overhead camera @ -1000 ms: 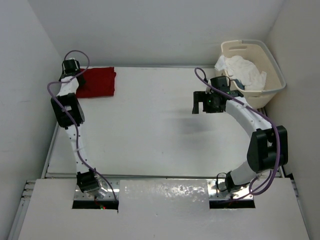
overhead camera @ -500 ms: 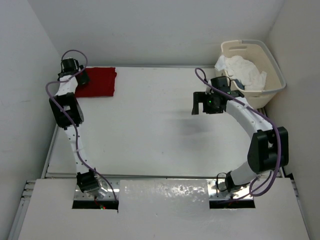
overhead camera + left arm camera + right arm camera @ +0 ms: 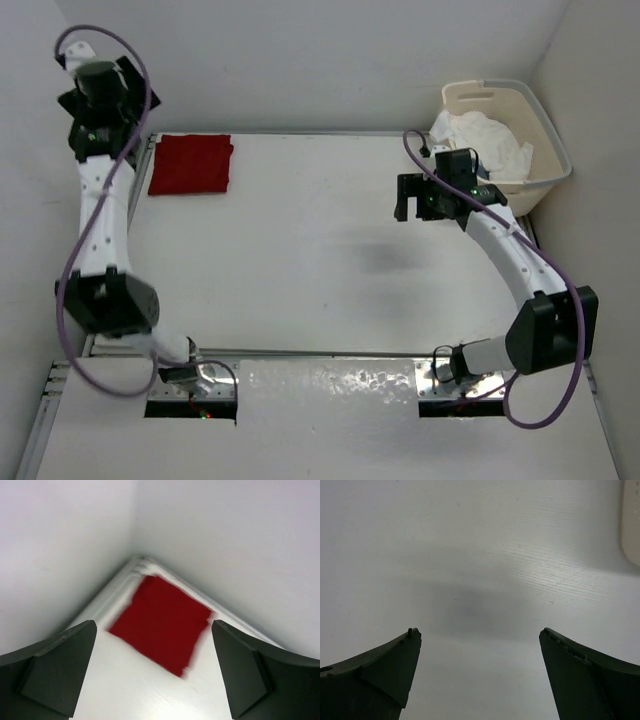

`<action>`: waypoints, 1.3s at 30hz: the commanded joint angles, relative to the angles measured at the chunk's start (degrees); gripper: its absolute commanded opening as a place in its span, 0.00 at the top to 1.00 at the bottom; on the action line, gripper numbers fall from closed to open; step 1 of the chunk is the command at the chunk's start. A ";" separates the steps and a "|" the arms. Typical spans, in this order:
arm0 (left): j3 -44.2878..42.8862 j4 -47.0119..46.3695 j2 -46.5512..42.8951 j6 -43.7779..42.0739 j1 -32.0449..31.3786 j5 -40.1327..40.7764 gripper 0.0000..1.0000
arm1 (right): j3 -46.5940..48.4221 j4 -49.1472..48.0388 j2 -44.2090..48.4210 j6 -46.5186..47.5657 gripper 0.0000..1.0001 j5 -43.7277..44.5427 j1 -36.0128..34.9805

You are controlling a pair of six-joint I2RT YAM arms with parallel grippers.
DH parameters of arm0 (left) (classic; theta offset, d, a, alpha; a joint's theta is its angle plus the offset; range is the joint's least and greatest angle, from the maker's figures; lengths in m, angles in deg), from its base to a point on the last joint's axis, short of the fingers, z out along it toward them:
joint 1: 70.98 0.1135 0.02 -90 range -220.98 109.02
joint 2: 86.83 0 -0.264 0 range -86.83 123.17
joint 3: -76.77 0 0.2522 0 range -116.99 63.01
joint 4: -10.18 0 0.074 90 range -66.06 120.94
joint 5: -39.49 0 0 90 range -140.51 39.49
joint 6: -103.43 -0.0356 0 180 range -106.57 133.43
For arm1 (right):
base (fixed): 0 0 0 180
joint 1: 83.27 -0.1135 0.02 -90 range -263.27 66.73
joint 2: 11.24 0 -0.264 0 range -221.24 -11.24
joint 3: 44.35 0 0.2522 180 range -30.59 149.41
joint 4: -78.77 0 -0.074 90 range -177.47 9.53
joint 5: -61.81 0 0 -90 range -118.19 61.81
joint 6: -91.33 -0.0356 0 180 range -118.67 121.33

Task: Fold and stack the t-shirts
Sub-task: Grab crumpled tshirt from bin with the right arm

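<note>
- Lying folded flat at the 11 o'clock corner of the surface (image 3: 320, 260), the red shirt (image 3: 191, 164) starts the stack clear of the folding area
- The left gripper (image 3: 153, 623) hangs high above it, released and empty, probably backing off a finished placement
- The right gripper (image 3: 415, 205), also spread and empty, hovers on the 9 o'clock side of the basket (image 3: 545, 125), where the white shirt (image 3: 485, 140) lies heaped, likely next
- A second ago the left gripper sat at the red shirt's edge; the right has edged toward the basket
</note>
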 commanded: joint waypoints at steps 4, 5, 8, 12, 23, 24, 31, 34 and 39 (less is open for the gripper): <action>29.71 -6.30 -15.45 11.87 -15.32 -4.47 0.00 | 6.58 -1.86 -0.49 -1.94 0.01 3.40 3.99; 32.03 -7.53 -17.72 12.58 -15.42 -6.24 0.00 | 7.90 -1.42 -1.11 -1.42 0.01 4.28 4.17; 35.22 -7.99 -19.50 12.59 -15.68 -10.03 0.00 | 15.10 -0.10 -4.97 -1.41 0.01 5.25 6.27; 37.23 -8.68 -21.08 11.71 -16.38 -9.61 0.00 | 29.94 2.79 -14.54 -3.08 0.01 10.84 10.93; 36.89 -11.50 -19.24 8.81 -16.47 -9.86 0.00 | 62.41 -3.58 -47.41 -6.86 0.01 26.86 22.44; 36.10 -11.33 -18.89 8.55 -16.38 -9.60 0.00 | 63.28 -5.01 -48.83 -6.51 0.01 26.96 23.06; 33.73 -10.01 -15.91 8.37 -16.47 -8.64 0.00 | 68.56 -10.64 -60.61 -1.15 0.01 29.95 25.62; 32.06 -8.17 -14.41 8.72 -16.47 -7.23 0.00 | 68.56 -10.21 -63.25 -0.97 0.01 30.39 26.05; 30.83 -7.37 -13.35 9.16 -16.47 -5.91 0.00 | 68.21 -9.94 -66.85 -1.50 0.01 28.20 26.67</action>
